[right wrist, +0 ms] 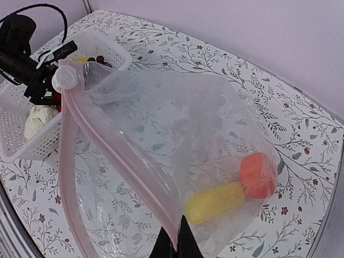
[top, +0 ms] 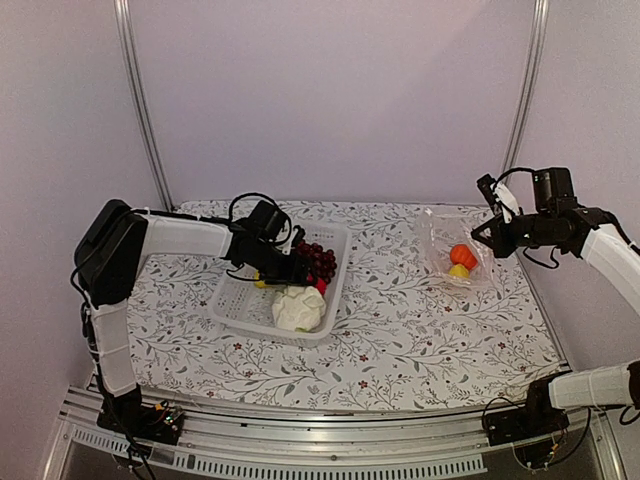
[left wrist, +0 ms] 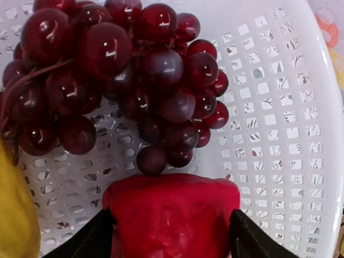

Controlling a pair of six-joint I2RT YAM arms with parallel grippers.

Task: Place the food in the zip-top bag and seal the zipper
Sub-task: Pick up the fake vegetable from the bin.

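red pepper (left wrist: 172, 215) sits in the basket (left wrist: 290, 107) touching the grapes (left wrist: 107, 70), left jaws flanking it, grip unclear. far right, right jaws pinch the bag (right wrist: 161, 123) by its rim; orange (right wrist: 258, 174) and yellow piece (right wrist: 215, 201) inside.

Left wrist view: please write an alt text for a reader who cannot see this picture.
A red pepper lies in a white perforated basket, flanked closely by the two black fingers of the left gripper. Just beyond it rests a bunch of dark red grapes, and a yellow piece shows at the left edge.
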